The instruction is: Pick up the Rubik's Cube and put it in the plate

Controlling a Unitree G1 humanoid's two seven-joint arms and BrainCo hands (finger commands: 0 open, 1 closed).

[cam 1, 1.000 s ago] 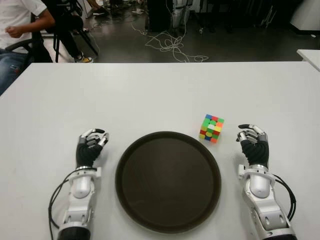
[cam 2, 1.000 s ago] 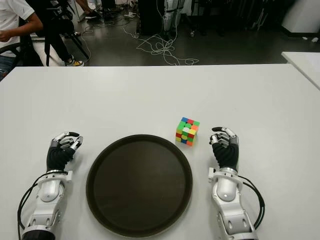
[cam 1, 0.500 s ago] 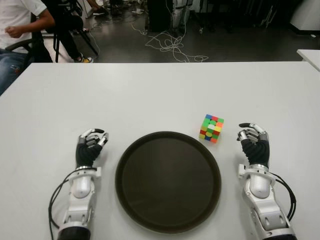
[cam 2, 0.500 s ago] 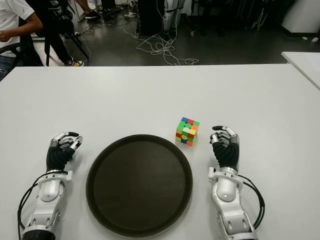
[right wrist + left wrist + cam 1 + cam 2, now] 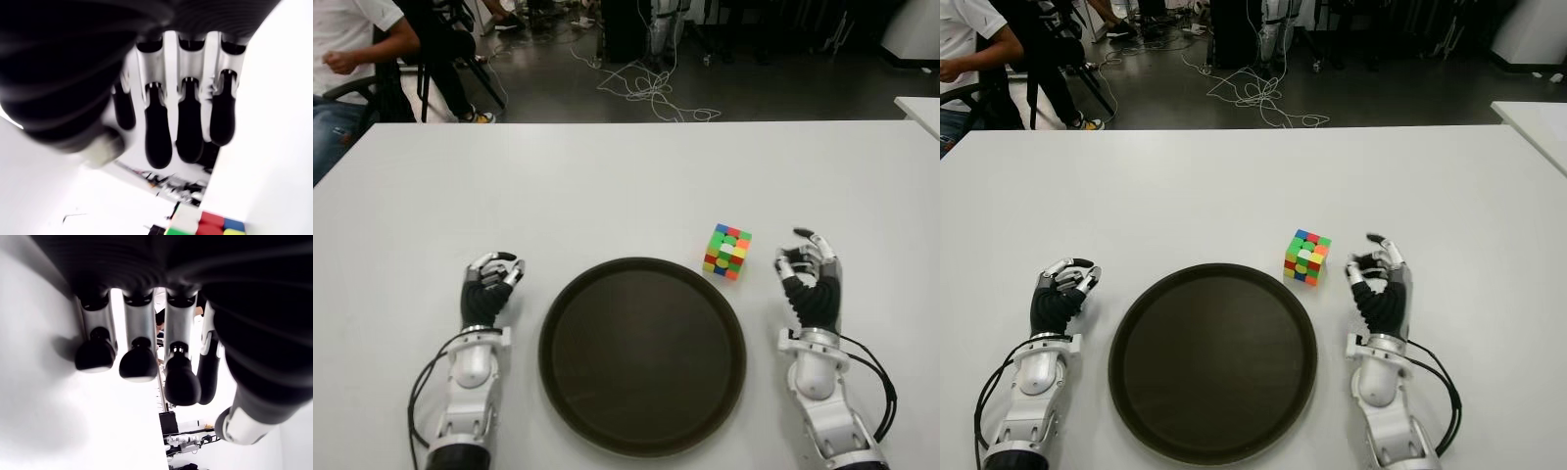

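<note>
Right hand (image 5: pixel 808 274) half-open, empty, beside cube (image 5: pixel 727 252)

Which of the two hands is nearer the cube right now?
The right hand: it sits just to the right of the cube, empty, with a bare strip of table between them. The left hand is across the plate.

text: none legible | labels: none | brands: none | numbers: 0 readable | signs: none
</note>
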